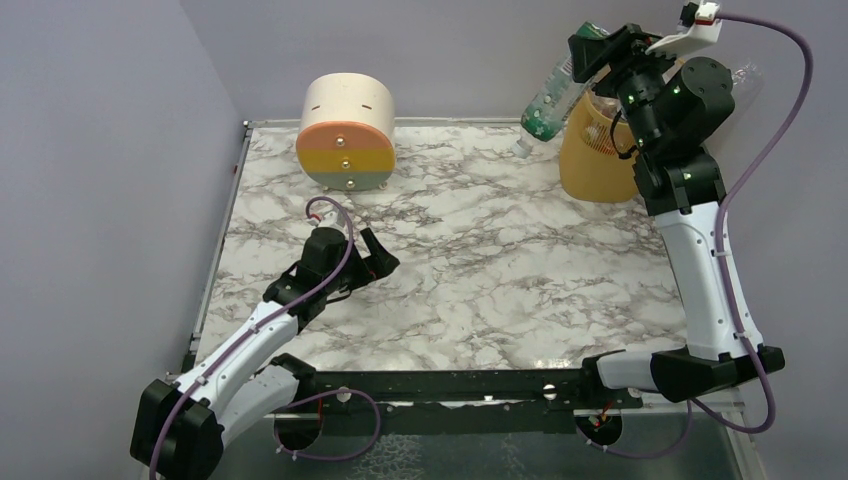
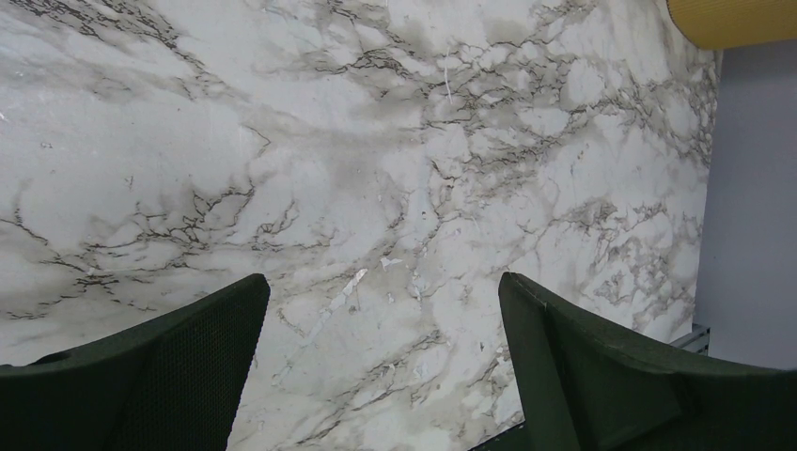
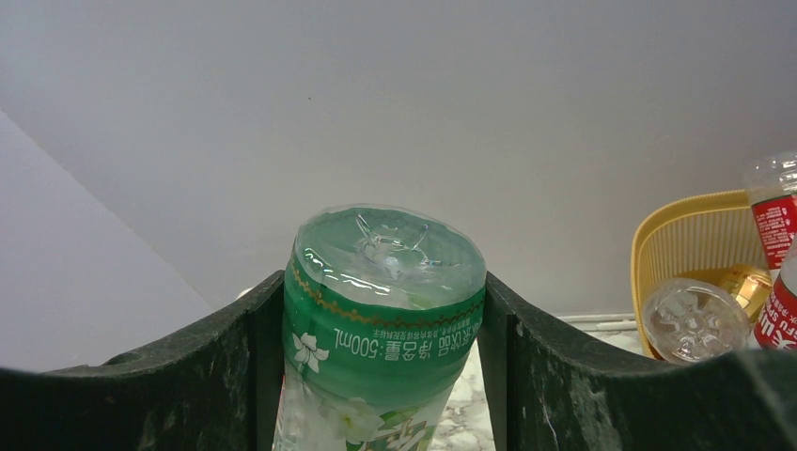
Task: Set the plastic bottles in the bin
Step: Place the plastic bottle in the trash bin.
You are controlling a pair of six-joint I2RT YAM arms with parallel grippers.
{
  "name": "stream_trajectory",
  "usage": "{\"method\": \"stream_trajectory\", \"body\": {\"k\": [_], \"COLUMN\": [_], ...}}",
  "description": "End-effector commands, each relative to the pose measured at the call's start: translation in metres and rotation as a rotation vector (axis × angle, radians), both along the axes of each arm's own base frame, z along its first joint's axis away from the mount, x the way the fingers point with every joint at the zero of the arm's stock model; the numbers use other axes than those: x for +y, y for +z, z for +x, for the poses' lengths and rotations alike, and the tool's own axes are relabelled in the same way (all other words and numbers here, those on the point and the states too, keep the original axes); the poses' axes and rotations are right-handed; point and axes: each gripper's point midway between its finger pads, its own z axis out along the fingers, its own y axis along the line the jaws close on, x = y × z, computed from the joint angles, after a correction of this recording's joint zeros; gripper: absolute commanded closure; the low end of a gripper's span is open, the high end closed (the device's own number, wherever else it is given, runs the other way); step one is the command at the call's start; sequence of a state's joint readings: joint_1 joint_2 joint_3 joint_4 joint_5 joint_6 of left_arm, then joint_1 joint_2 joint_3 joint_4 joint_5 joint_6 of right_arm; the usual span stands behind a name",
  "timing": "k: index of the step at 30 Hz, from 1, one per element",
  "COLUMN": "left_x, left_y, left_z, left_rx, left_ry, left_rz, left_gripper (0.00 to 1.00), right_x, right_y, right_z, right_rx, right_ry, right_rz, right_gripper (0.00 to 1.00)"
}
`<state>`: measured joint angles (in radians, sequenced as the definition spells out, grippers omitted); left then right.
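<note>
Upper right of the overhead view, the green-labelled bottle [image 1: 545,105] hangs neck-down just left of the yellow-orange bin [image 1: 590,165], not over its mouth. Let go here, it would likely drop onto the marble table [image 1: 480,260] and roll away. The right gripper [image 1: 582,52] is clamped around the bottle's base end, while the left gripper [image 1: 375,262], at lower left, gapes wide and empty above the table.

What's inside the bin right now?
In the right wrist view, the bin holds a clear bottle with its base toward the camera, and red-labelled bottles at the frame edge. Anything beneath them is covered.
</note>
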<state>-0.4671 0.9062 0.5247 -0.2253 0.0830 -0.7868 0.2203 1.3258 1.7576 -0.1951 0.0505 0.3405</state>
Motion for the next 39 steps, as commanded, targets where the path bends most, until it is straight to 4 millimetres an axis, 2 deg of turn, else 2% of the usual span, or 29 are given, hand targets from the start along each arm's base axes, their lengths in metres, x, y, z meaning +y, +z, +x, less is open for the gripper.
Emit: {"method": "stream_trajectory", "body": {"k": [1, 28, 34, 39], "left_x": [-0.005, -0.01, -0.011, -0.013], "left_y": [0.012, 0.016, 0.015, 0.01], "left_z": [0.0, -0.006, -0.004, -0.001], "left_rx": [-0.042, -0.062, -0.06, -0.059], "left_ry": [-0.024, -0.029, -0.034, -0.042], "left_rz": [-0.028, -0.097, -0.09, -0.086], "left_gripper": [0.01, 0.01, 0.01, 0.01], "right_x": [0.0, 0.001, 0.001, 0.001], "right_y": [0.008, 0.008, 0.006, 0.004], "right_z": [-0.004, -0.015, -0.013, -0.002], "right_rx": [-0.033, -0.028, -0.031, -0.034], "right_ry": [0.013, 0.03, 0.028, 0.018], "right_rz": [0.013, 0.014, 0.016, 0.025], "right_gripper": [0.46, 0.46, 0.46, 0.46]}}
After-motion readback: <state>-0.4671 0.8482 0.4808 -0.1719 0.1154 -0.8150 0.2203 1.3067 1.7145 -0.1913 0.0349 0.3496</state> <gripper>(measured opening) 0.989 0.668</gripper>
